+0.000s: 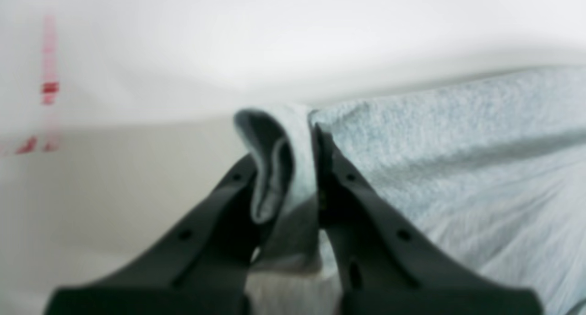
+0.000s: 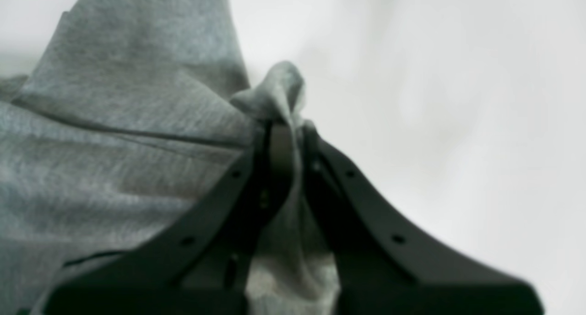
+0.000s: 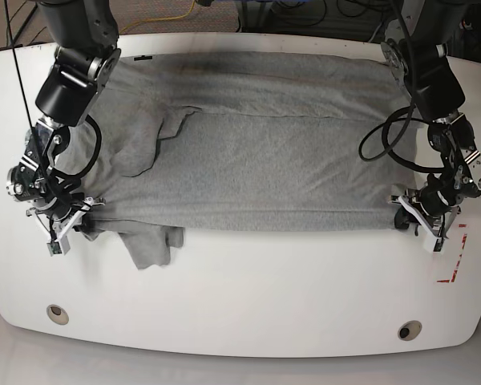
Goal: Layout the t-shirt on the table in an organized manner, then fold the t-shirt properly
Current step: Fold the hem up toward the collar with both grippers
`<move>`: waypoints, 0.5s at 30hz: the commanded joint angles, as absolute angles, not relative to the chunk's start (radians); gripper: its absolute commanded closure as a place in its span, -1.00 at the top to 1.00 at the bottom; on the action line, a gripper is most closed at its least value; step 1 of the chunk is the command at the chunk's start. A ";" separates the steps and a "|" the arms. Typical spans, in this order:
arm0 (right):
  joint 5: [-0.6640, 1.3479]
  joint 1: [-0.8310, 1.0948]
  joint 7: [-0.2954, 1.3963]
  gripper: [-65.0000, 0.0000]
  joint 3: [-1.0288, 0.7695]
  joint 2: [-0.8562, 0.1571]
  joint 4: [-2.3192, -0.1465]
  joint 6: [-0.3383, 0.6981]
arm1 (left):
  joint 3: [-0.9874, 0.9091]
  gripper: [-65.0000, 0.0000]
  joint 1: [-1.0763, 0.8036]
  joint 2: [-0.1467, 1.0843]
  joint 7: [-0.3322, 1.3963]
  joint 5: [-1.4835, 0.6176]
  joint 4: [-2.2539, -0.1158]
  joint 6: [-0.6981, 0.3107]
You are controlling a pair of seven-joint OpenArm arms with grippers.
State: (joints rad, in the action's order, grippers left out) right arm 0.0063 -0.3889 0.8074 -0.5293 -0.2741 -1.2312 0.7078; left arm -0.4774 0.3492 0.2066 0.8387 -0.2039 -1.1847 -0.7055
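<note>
Fabric bunched between two black fingers: the left tool [image 1: 297,168] is clamped on one grey t-shirt [image 1: 458,159], beside red marks [image 1: 49,87] on the white counter [image 1: 183,54].

Right wrist view: right tool [image 2: 286,141] pinches another fold.

Base view: one t-shirt [image 3: 256,152] spread across the counter's [image 3: 240,289] far half, two grommets [image 3: 57,314] near.
</note>
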 commanded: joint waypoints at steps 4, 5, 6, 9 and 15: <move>0.007 -0.335 0.889 -1.00 -0.533 -0.292 -1.429 0.698 | -0.484 -1.00 0.334 0.228 0.880 -0.208 -1.323 -0.698; 0.008 -0.325 0.900 -1.00 -0.533 -0.286 -1.449 0.698 | -0.484 -1.00 0.325 0.228 0.885 -0.208 -1.337 -0.698; 0.015 -0.311 0.915 -1.00 -0.535 -0.275 -1.481 0.698 | -0.484 -1.00 0.312 0.228 0.888 -0.208 -1.357 -0.698; 0.030 -0.271 0.951 -1.00 -0.535 -0.268 -1.555 0.698 | -0.484 -1.00 0.280 0.228 0.891 -0.208 -1.409 -0.698; 0.038 -0.193 1.013 -1.00 -0.535 -0.262 -1.678 0.698 | -0.484 -1.00 0.208 0.228 0.891 -0.208 -1.494 -0.698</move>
State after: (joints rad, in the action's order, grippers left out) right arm 0.0532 -0.1894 1.0115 -0.5289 -0.2405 -1.6310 0.7078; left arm -0.4778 0.2054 0.2077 0.9016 -0.2134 -1.4536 -0.7082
